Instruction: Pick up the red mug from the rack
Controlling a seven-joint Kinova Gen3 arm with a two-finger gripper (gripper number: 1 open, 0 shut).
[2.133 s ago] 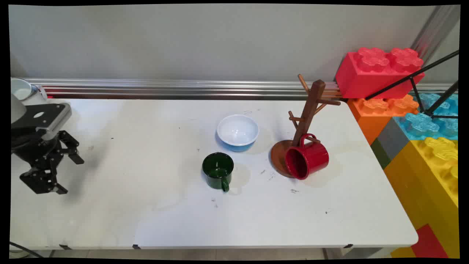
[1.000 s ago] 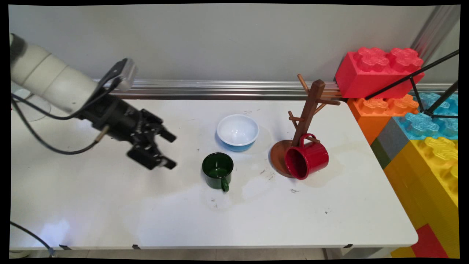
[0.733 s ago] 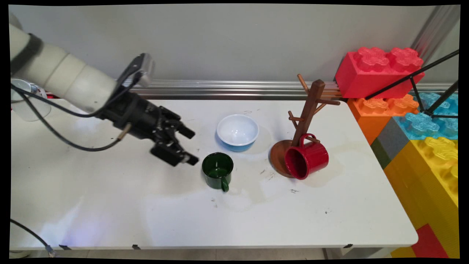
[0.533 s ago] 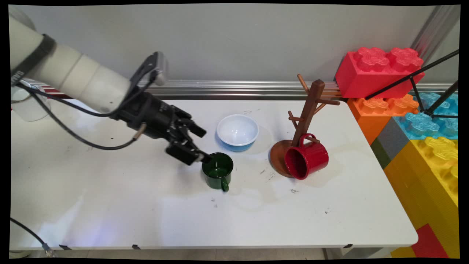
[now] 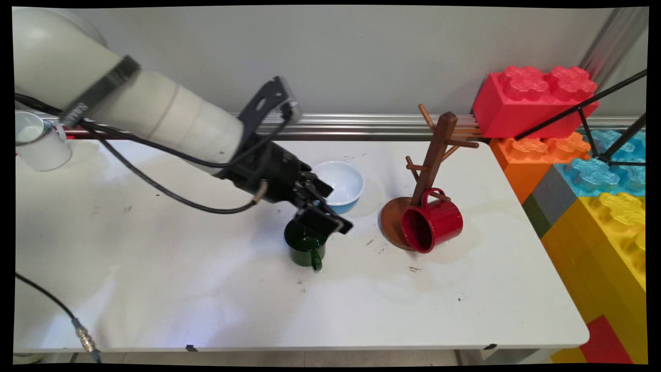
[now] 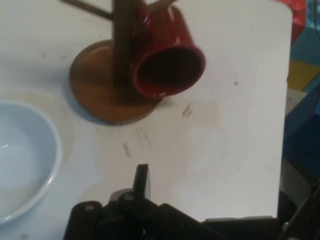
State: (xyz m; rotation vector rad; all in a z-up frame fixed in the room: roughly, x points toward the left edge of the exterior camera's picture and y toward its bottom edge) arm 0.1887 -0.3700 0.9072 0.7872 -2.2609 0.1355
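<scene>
The fingers (image 5: 331, 226) of the gripper (image 5: 336, 208) are seen spread apart, with nothing held between them; in the hand view only one finger is plainly shown, rising from the bottom edge. The gripper is held above the table (image 5: 155, 268), over the far rim of the green mug (image 5: 304, 249), whose upper part is hidden by the lower finger in the main view. Whether the rim is touched cannot be told.

The green mug stands upright near the middle of the table, with its handle (image 5: 316, 263) turned toward the near edge. It is judged to be enamelled metal: light, stiff, and glossy enough to be slippery. A hold across the rim wall, one finger inside and one outside, is judged the surest place; the small handle would offer little to pinch.

Just behind the gripper lies the white-and-blue bowl (image 5: 345, 182), partly covered by the black linkage. To the right, well apart from the green mug, the wooden mug tree (image 5: 436, 150) stands, and the red mug (image 5: 434, 222) is hung on a low peg by its handle, tilted with its mouth toward the camera. A white cup (image 5: 36, 147) is set at the far left corner, and large toy bricks (image 5: 532, 98) are stacked beyond the right edge.
</scene>
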